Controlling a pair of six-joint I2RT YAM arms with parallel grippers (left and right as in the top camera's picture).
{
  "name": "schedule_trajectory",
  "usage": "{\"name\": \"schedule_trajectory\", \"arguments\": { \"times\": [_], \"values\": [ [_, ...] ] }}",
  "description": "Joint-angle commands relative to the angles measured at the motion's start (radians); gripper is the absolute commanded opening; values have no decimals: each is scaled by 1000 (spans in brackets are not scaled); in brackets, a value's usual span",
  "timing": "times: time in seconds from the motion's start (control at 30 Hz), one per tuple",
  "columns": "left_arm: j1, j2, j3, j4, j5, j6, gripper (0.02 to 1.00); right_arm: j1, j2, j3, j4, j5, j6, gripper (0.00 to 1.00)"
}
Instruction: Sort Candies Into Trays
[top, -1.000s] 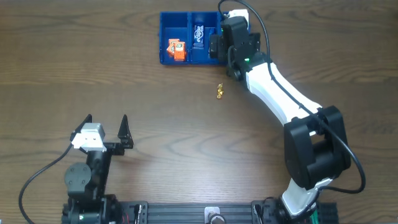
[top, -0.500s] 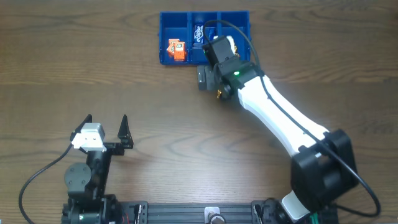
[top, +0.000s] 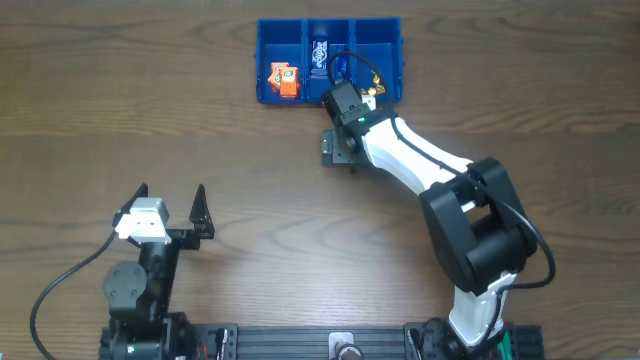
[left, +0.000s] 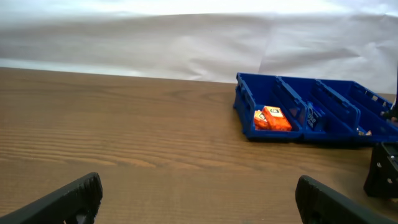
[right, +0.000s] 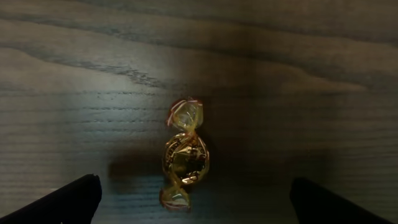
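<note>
A gold-wrapped candy (right: 185, 155) lies on the wooden table, directly below my right gripper (right: 189, 199), whose open fingers stand either side of it without touching. In the top view the right gripper (top: 338, 147) hovers just in front of the blue three-compartment tray (top: 392, 60) and covers the candy. The tray's left compartment holds orange candies (top: 283, 79); its middle one holds a blue-wrapped candy (top: 319, 53). My left gripper (top: 171, 208) stands open and empty near the table's front left, well away from the tray (left: 273, 99).
Bare wooden table stretches all around the tray. The right arm's white link (top: 420, 160) slants across the table's middle right. A pale wall (left: 186, 37) rises behind the table in the left wrist view.
The right gripper has come away from the tray's right compartment, moving left and toward the front, and now hangs low over the gold candy. The left arm has stayed still.
</note>
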Motion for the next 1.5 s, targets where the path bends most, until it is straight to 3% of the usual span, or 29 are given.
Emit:
{"name": "schedule_trajectory", "arguments": {
  "times": [0.03,0.23,0.43,0.6,0.83,1.07,1.33,1.5],
  "values": [
    [5,-6,-20,-33,25,3,998,-18,34,1,11,-7,69,1000],
    [5,-6,-20,-33,25,3,998,-18,38,1,55,-6,68,987],
    [5,-6,-20,-33,25,3,998,-18,38,1,77,20,69,862],
    [5,-6,-20,-33,25,3,998,-18,38,1,76,24,68,524],
    [5,-6,-20,-33,25,3,998,-13,38,1,73,27,68,336],
    [5,-6,-20,-33,25,3,998,-4,38,1,61,36,68,288],
    [5,-6,-20,-33,25,3,998,-4,38,1,57,39,68,104],
    [5,-6,-20,-33,25,3,998,-4,-21,1,56,47,56,86]
  ]
}}
